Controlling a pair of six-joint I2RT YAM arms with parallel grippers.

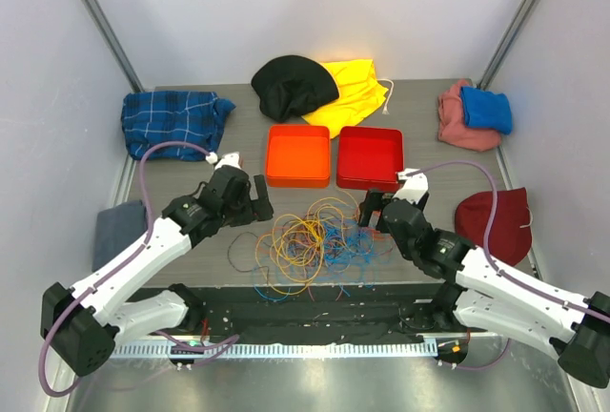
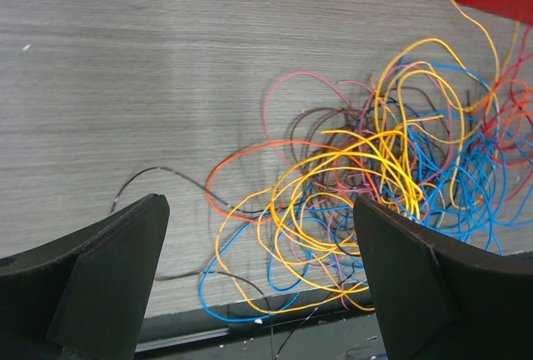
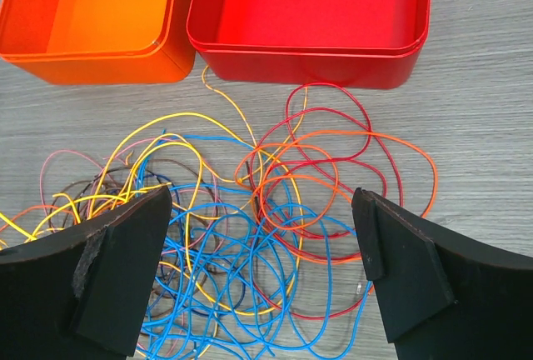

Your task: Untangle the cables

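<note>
Cloth, grey and folded (image 1: 119, 231), lying at the near left edge of the grey wood-grain table (image 1: 429, 140); farther back, folded blue plaid cloth (image 1: 172, 121) sitting by the left wall. Hovering next, low over the tabletop: left gripper (image 1: 257, 204), black jaws spreading wide, gripping nothing, pointing right toward the wires. Resting at the far middle: rounded black cloth (image 1: 291, 86), overlapping a crumpled yellow cloth (image 1: 355, 92) with a white drawstring (image 1: 386, 97). Sitting just nearer, side by side: square orange plastic tray (image 1: 298, 155) and square red plastic tray (image 1: 370, 157). Sprawling in the near middle between the two grippers, just near of the trays: the cables (image 1: 315, 236), a loose tangle of thin orange, yellow, blue, purple and red wires looping over one another, yellow and orange crowding the left, blue and red the right, a few strands trailing to the near table edge. Hovering at the tangle's right side: right gripper (image 1: 372, 208), jaws likewise standing wide apart, pinching nothing. Lying at the far right: pink cloth (image 1: 453, 126) with a folded blue towel (image 1: 487, 109) on it; nearer, dark red cloth (image 1: 500, 221) beside the right arm.
</note>
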